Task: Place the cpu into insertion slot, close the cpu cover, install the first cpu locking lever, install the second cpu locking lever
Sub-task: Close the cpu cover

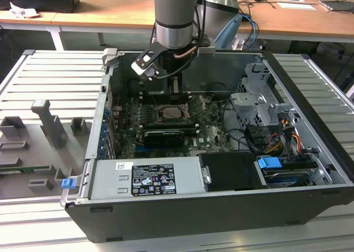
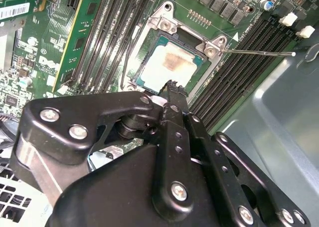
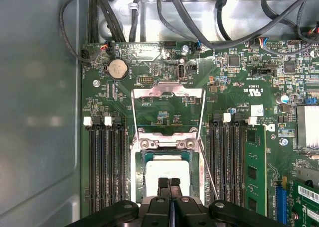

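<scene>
The cpu (image 3: 167, 170) lies flat in the insertion slot (image 3: 137, 174), pale face up; it also shows in the second wrist view as the cpu (image 2: 174, 62) inside the slot's silvery rim (image 2: 164, 23). The cpu cover (image 3: 167, 92) is swung open away from the slot, with bare board showing through its cut-out. A thin locking lever (image 3: 208, 170) stands loose beside the slot, and the same lever (image 2: 259, 52) sticks out sideways in the second wrist view. My gripper (image 3: 169, 182) is shut with nothing between its fingers, its tips just over the cpu's near edge. In the exterior view the gripper (image 1: 174, 88) hangs above the slot (image 1: 174, 113).
Long black memory slots (image 3: 105, 162) flank the socket on both sides. Cable bundles (image 3: 149, 13) run along the case wall beyond the board. The case's grey side wall (image 3: 40, 112) is close by. A drive cage (image 1: 260, 105) and power supply (image 1: 146, 177) fill the rest of the case.
</scene>
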Robot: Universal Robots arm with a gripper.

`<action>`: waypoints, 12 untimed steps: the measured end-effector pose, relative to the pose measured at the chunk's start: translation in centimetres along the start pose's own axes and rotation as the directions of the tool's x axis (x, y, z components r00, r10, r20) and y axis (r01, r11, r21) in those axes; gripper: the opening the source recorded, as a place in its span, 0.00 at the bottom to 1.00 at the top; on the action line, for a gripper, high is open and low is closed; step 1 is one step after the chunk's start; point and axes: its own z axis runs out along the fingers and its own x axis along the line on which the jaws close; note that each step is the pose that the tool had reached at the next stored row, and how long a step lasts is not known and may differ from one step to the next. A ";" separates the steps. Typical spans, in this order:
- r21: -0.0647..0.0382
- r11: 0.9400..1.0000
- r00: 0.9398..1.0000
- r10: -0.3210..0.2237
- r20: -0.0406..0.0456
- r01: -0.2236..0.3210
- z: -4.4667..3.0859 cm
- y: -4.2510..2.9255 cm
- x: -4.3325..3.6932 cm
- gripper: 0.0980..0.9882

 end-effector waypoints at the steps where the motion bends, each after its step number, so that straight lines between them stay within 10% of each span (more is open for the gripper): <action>1: 0.000 1.000 1.000 0.000 0.000 0.000 -0.02 0.00 0.01 0.01; 12: 0.000 1.000 1.000 0.000 0.000 0.000 -0.17 0.01 0.05 0.01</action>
